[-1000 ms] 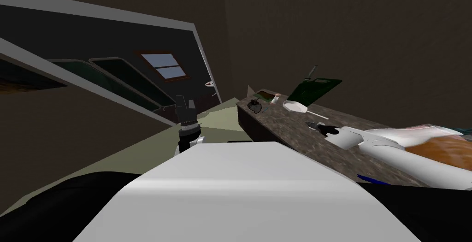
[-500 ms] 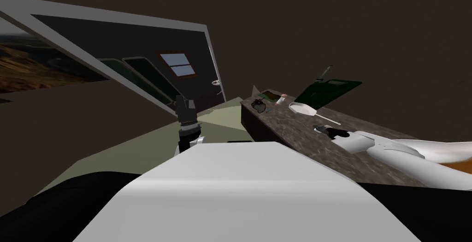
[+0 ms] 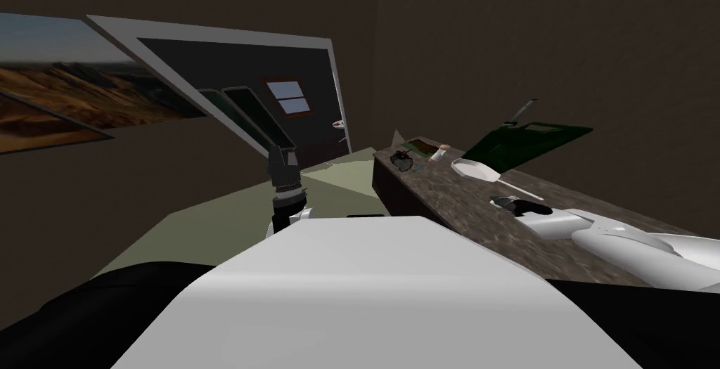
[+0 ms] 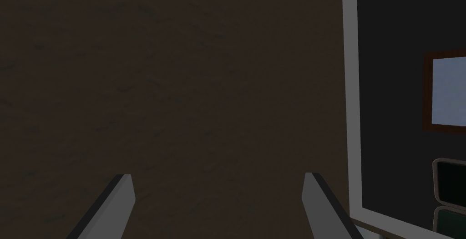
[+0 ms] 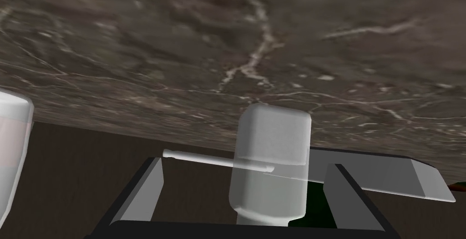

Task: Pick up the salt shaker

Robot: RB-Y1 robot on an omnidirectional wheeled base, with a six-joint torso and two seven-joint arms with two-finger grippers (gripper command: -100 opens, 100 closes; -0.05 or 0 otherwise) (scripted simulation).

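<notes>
The robot has turned slightly, yet its right tool (image 5: pixel 245 162) still sits over the marbled counter (image 5: pixel 227 45), blades spread either side of the translucent salt shaker (image 5: pixel 270 159), not pinching. The left tool (image 4: pixel 217 175) is spread, idle. Closing seems next.

One end of the salt shaker (image 5: pixel 271 134) is hidden behind the dark body of the right pincer (image 5: pixel 245 163), and a thin white handle (image 5: pixel 195 157) shows only faintly where it passes behind the shaker. A second pale container (image 5: pixel 12 145) is cut off by the picture's edge. At the far end of the surface (image 3: pixel 450 203), a dark lump (image 3: pixel 402 161) and a small pinkish thing (image 3: pixel 441 152) — both too small to name
</notes>
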